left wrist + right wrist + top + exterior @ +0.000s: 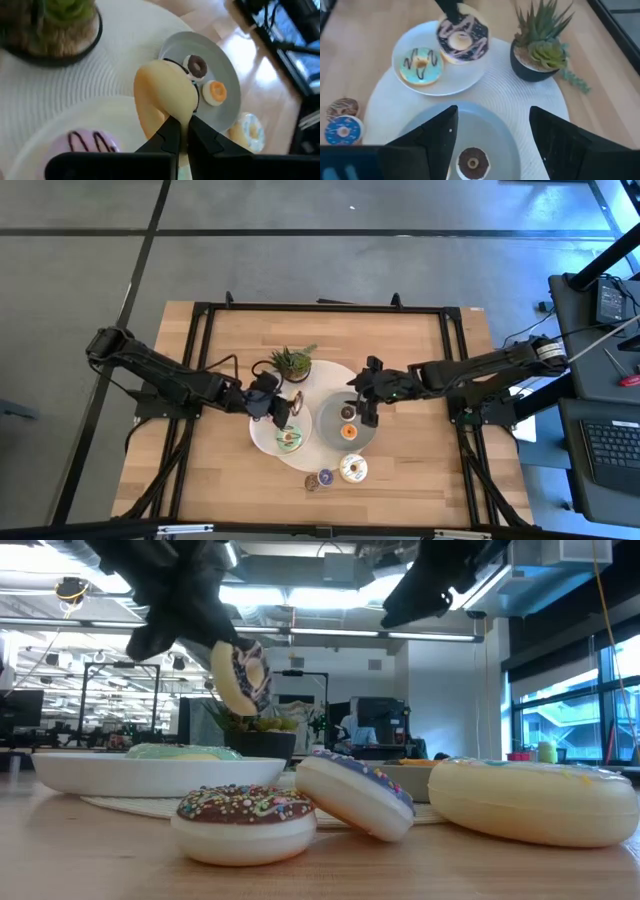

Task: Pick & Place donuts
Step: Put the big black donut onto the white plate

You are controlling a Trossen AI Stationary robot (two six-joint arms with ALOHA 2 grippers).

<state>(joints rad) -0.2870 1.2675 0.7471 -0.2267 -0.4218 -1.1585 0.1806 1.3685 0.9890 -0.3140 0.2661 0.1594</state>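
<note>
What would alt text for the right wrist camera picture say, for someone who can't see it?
The left gripper holds a dark donut with pink drizzle above a white plate bearing a green-iced donut. Nearer, the open right gripper hovers over a grey plate with a chocolate donut; a potted plant stands beside.

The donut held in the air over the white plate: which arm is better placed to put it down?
Left. The left gripper is shut on the dark-iced donut right above the white plate. The right gripper is open and empty over the grey plate.

Dark donut (462, 39) pink-striped; green donut (421, 66) brown-drizzled; grey plate (502, 137).
</note>
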